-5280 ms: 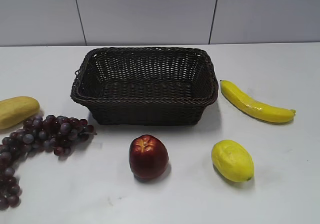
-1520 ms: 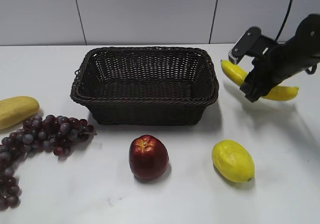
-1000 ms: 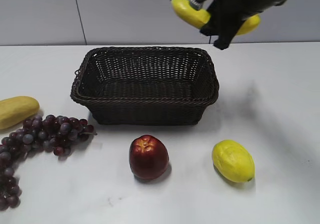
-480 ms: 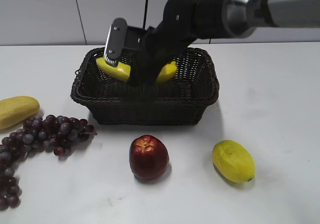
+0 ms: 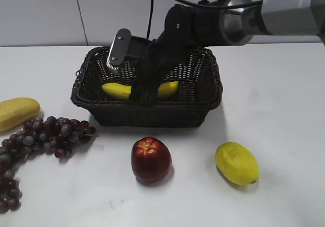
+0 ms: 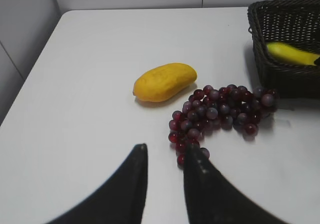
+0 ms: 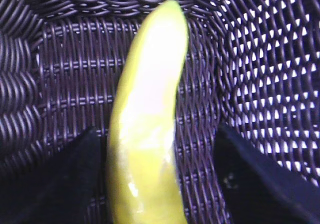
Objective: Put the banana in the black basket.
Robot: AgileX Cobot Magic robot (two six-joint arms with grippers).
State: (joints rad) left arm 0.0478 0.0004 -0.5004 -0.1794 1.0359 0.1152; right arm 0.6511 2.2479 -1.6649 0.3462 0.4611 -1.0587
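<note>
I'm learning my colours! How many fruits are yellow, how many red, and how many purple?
Yellow: 3 (long curved yellow banana in the dark woven wicker basket, bumpy oval yellow lemon, thick blunt orange-yellow fruit)
Red: 1 (round dark red apple)
Purple: 1 (bunch of dark purple grapes)
Total: 5

Long curved yellow banana [image 5: 116, 90]: lowered from rim height onto the floor of the dark woven wicker basket [image 5: 208, 101].
Right gripper [image 5: 143, 92]: jaws now spread wide of it.

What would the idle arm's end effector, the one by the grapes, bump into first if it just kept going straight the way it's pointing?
Most likely the bunch of grapes. In its wrist view the left end effector points along the white table, with the nearest grapes just past its tips. Depth is unclear, so it might pass over them.
</note>
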